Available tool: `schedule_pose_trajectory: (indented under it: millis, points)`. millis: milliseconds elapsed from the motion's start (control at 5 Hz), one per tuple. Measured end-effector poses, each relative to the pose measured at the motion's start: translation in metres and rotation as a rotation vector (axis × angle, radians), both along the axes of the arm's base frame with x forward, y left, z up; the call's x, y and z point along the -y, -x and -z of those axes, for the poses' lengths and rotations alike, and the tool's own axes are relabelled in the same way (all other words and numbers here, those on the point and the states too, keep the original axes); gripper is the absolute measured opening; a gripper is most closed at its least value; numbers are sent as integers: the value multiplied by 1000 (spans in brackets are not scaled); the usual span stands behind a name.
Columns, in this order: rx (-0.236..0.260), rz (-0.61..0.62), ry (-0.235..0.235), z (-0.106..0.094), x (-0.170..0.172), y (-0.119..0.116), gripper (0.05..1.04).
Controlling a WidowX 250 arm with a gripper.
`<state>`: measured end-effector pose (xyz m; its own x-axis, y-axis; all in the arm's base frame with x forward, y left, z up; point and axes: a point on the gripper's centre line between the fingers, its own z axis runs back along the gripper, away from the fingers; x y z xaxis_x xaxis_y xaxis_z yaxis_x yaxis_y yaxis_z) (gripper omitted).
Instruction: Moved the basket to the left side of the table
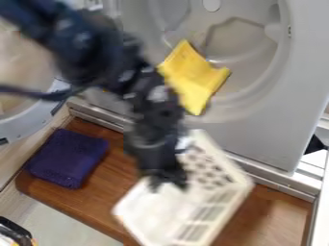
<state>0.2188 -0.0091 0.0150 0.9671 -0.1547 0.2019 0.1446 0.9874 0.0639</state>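
The black gripper hangs over the far left part of the white basket, which is tilted on the wooden table right of its middle. The gripper's tip overlaps the basket in the view; whether it touches or holds the basket, I cannot tell. Part of the basket's back wall is hidden behind the arm.
A folded purple cloth lies on the table's left part. Behind the table stands a grey machine with a round door opening, where a yellow cloth lies on the rim. The open door is at the left.
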Motion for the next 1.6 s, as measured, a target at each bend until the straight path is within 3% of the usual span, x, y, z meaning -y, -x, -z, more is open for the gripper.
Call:
schedule_pose_trajectory:
  millis: [200, 1000, 1200, 1600]
  points:
    - [18, -33, 3, 19, -40, 3, 92]
    - [-22, -69, -50, 44, -77, -45, 115]
    - [-32, -68, -50, 47, -78, -46, 301]
    - [-16, -17, -60, 39, -68, -47, 904]
